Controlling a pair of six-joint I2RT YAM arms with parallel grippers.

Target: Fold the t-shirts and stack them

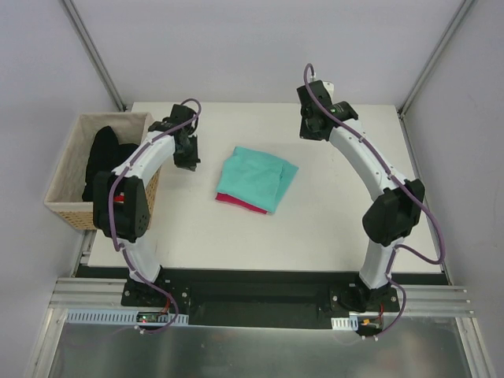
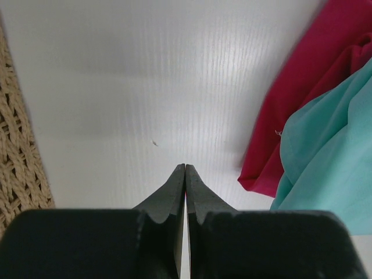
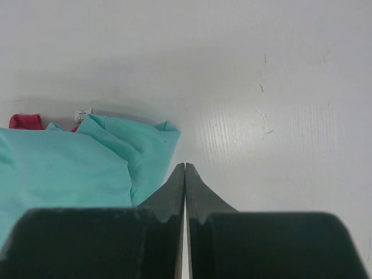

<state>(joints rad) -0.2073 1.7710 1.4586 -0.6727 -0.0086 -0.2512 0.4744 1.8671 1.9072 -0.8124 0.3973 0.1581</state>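
The teal t-shirt (image 1: 256,175) on pink t-shirt (image 1: 242,204) lies between left gripper (image 2: 185,168) and right gripper (image 3: 185,167), both closed empty.

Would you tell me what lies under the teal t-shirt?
A pink t-shirt lies under the teal t-shirt; only its edge sticks out. The rest is covered, so its fold cannot be seen.

Overhead, low wrist views apparently share teal shirt (image 1: 253,175).
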